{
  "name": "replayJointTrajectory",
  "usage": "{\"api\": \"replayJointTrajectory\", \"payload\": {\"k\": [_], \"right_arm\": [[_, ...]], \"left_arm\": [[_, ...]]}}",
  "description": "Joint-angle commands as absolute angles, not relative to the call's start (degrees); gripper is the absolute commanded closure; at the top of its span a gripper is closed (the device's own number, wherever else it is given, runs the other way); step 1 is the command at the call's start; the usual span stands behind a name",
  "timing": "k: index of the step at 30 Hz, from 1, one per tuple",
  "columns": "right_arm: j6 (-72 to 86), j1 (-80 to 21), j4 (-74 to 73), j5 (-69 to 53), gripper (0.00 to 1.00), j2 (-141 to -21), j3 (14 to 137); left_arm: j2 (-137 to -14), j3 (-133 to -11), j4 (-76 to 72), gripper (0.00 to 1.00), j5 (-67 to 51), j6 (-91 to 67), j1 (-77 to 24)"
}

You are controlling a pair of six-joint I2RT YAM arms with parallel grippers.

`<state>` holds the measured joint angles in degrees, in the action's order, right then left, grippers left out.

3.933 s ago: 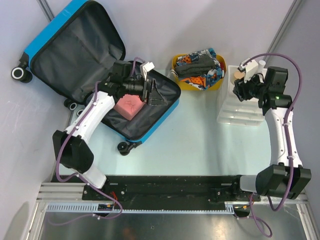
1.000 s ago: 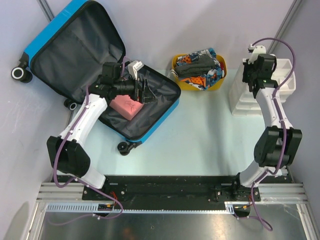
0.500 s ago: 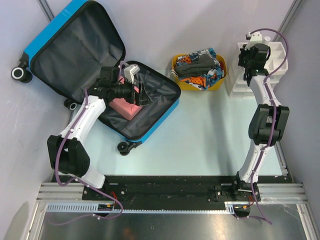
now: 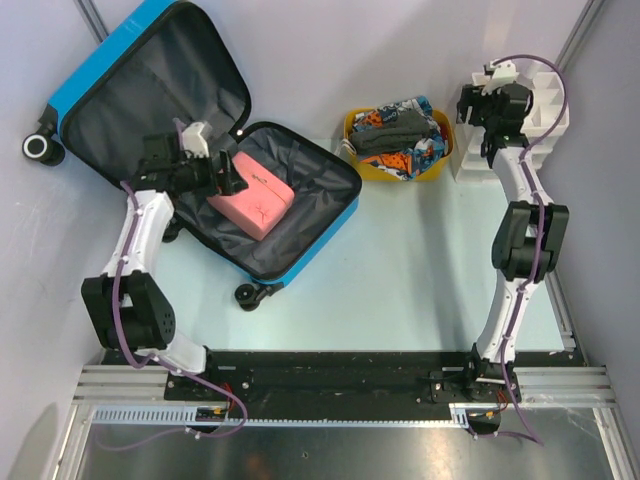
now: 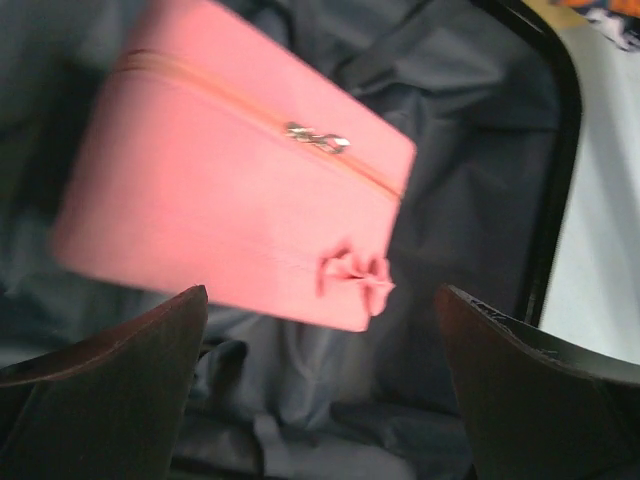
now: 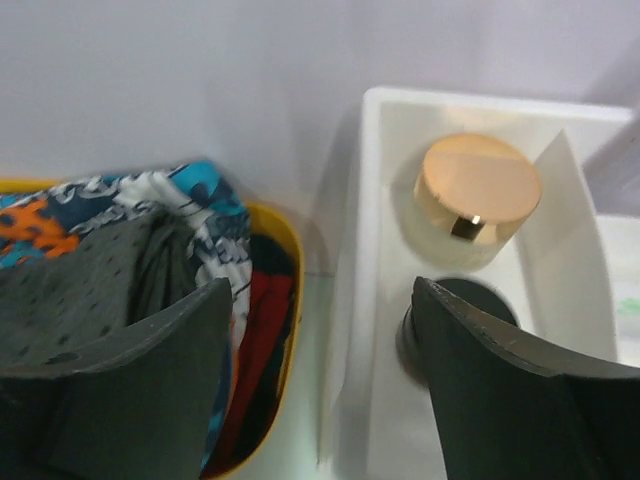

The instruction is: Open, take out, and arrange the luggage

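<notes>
Ideally, the wide-open left claw point(image 5: 320, 300) lowers squarely astride the pink pouch point(image 5: 225, 200) mid-frame in the luggage point(image 5: 470, 180) before closing.

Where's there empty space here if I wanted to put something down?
The widest bare patch is the pale table in front of the yellow tub, between the open luggage and the white tray. The luggage's far half shows only bare lining. Crowded: its near half holds the pink pouch, the tub is stuffed with cloth, and the tub-to-tray gap is narrow.
</notes>
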<state>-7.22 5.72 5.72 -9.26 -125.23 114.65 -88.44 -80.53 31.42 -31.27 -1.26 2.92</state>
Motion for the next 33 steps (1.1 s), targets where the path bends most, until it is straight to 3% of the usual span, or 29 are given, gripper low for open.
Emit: {"api": "replayJointTrajectory", "payload": {"k": [1,7,12,21,24,33], "right_arm": [[-8.25,4.40,10.63,-14.49,0.21,-111.81,107.33],[-14.67,-2.87,11.25,-19.84,0.20,-99.33,95.81],[-7.84,-10.10,8.18,-24.42,0.23,-97.73,93.08],[12.82,-22.13,12.04,-41.90,0.18,-113.10,98.78],[14.14,-25.21,14.93,-43.32,0.14,-119.17,101.25],[23.73,-30.85,29.86,-44.04,0.15,-136.13,109.86]], "left_arm": [[-86.75,-79.37,31.20,0.00,-28.65,-3.77,7.02],[-89.47,-77.96,31.20,0.00,-32.16,-5.10,8.09],[-94.99,-79.27,31.11,0.00,-34.89,-4.40,8.09],[-98.52,-79.19,31.03,0.01,-37.62,-1.94,6.77],[-99.40,-78.93,31.11,0.01,-37.71,-1.58,6.59],[-98.09,-75.06,31.11,0.03,-36.92,-0.18,6.59]]}}
